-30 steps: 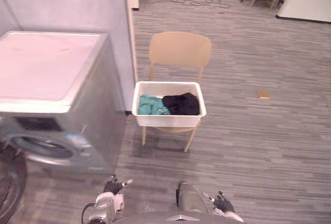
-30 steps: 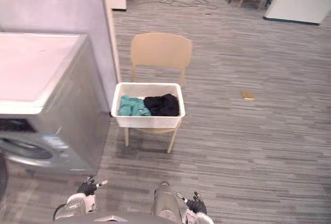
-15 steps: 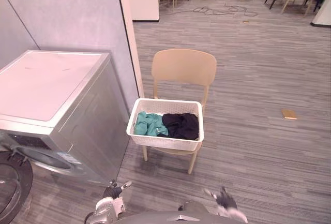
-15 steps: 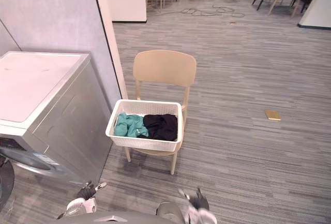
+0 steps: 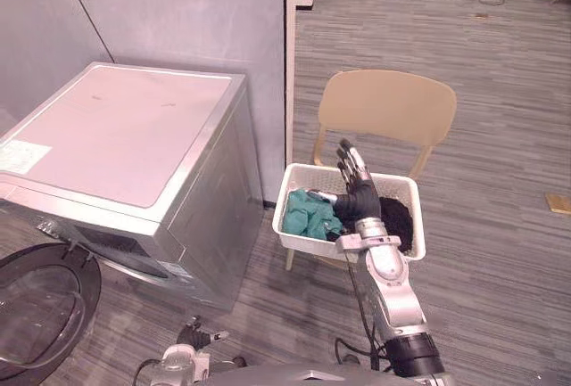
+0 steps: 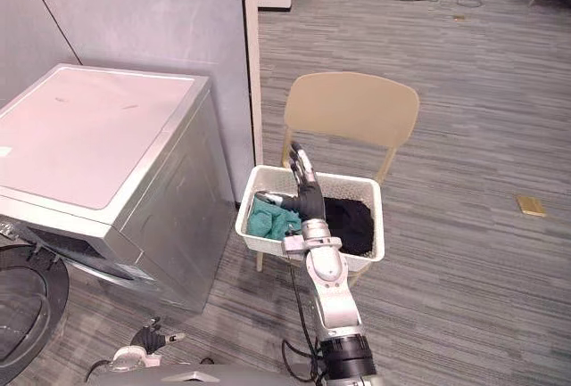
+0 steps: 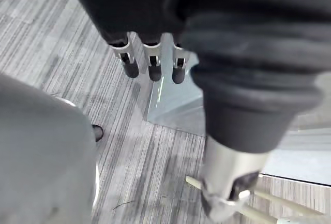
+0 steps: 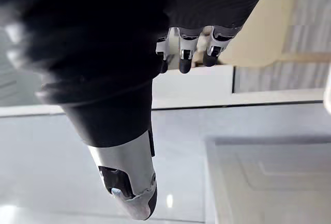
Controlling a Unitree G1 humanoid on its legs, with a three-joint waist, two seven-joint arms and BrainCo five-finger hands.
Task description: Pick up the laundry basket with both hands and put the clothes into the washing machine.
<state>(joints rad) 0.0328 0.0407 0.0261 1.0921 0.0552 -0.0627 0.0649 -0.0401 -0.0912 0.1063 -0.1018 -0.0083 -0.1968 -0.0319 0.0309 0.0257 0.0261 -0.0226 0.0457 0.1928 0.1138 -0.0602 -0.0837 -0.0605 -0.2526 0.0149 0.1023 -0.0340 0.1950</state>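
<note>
My right hand (image 5: 357,192), fingers straight and empty, hovers before the laundry basket (image 5: 305,243) on the chair (image 5: 388,105) seat, my left hand (image 5: 192,337) low and slack: a one-sided grab could tip the clothes (image 5: 308,215) out.

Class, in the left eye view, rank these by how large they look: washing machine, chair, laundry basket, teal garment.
1. washing machine
2. chair, though partly hidden
3. laundry basket
4. teal garment
</note>
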